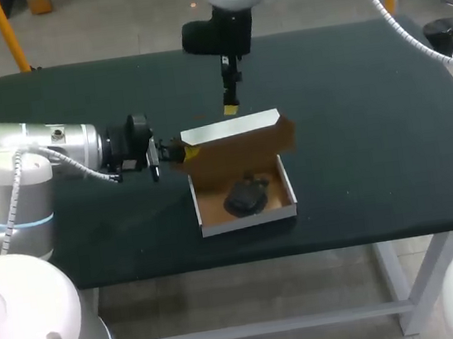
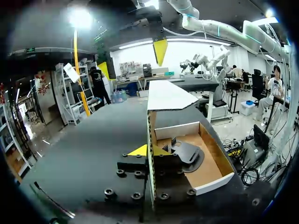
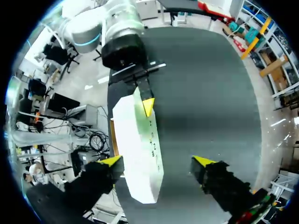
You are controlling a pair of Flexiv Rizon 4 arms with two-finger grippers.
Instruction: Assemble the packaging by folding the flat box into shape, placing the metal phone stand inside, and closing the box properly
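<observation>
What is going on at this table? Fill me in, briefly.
Two robot arms are packing a box. The box is already folded into shape and lies open on the table, with the metal phone stand inside. The left gripper pinches the box's raised lid at its left edge. The right gripper hangs open above the upright lid, which is not yet closed.

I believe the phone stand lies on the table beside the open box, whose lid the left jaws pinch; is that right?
Not quite: the head view shows the phone stand inside the box, not beside it; the left jaws do pinch its lid.
</observation>
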